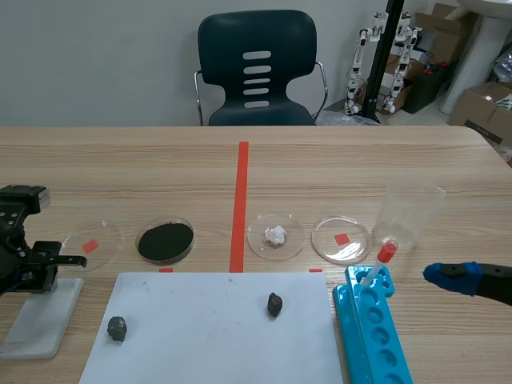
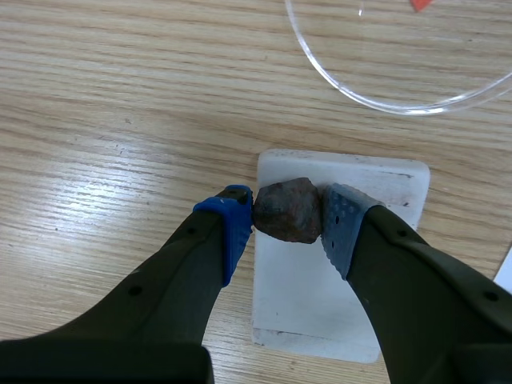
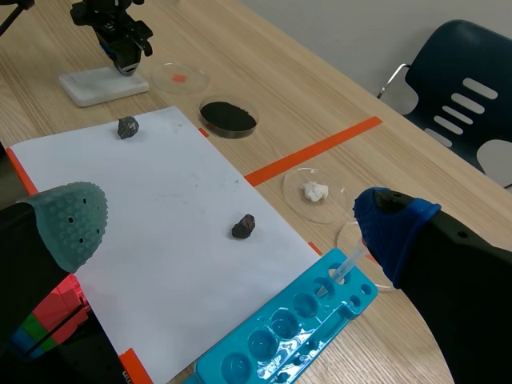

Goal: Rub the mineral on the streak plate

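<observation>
Scene view: the left gripper point(image 1: 56, 262) hangs over the white streak plate point(image 1: 42, 320). Beside it, white paper point(image 1: 200, 344) carries two dark stones point(image 1: 117, 328), with petri dishes point(image 1: 166, 242) and a blue tube rack point(image 1: 372, 336) beyond. All rest on a wooden table point(image 1: 360, 168) with a chair point(image 1: 256, 68) behind.

Left wrist view: the pads pinch a brown mineral point(image 2: 288, 210) above the plate.

Right wrist view: the right gripper point(image 3: 232, 230) is spread wide over the table beside the rack.

Scene camera faced across the bench point(image 1: 360, 160); left wrist camera looked closely down on the streak plate point(image 2: 292, 296), which both other views shared.
</observation>
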{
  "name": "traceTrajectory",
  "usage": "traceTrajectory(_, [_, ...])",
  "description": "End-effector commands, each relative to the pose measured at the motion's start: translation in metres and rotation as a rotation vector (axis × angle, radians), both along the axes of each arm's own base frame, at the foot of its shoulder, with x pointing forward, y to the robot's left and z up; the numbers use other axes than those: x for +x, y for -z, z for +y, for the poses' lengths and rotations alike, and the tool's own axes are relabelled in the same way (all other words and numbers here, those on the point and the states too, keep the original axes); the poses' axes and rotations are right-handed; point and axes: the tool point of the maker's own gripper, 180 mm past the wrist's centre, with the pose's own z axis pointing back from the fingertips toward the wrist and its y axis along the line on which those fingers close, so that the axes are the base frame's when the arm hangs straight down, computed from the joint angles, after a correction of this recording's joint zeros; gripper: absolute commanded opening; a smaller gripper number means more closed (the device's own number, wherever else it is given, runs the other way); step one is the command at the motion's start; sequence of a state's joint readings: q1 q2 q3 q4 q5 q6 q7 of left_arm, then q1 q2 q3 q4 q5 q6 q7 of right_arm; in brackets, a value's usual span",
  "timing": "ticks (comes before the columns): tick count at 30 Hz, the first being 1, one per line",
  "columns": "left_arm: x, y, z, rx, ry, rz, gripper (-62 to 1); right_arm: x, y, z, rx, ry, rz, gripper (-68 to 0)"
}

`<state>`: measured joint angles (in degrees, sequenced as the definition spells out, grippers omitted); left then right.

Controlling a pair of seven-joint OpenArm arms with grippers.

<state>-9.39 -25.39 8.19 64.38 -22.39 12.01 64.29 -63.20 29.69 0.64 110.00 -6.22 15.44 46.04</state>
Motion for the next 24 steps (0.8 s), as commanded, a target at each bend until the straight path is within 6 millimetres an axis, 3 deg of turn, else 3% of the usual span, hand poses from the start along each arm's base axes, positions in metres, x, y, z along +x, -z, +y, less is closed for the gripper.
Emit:
traceTrajectory(1, [0.0,-0.004,0.011,0.032,-0.011,0.001,-47.7,0.003,-0.007,0.001,0.015,-0.002,-0.023,-2.2])
traceTrajectory(10, [0.002,0.0,-0.029,-0.189,0.03,-0.006,-47.7,0.003,-0.007,0.001,0.015,-0.002,-0.023,-2.2])
traceTrajectory(14, [0.002,0.0,-0.033,-0.213,0.042,-0.007,-47.7,0.003,-0.007,0.001,0.015,-0.002,-0.023,-2.2])
traceTrajectory(24, [0.0,-0.004,0.012,0.033,0.006,0.004,-47.7,0.003,-0.007,0.001,0.016,-0.002,-0.023,-2.2])
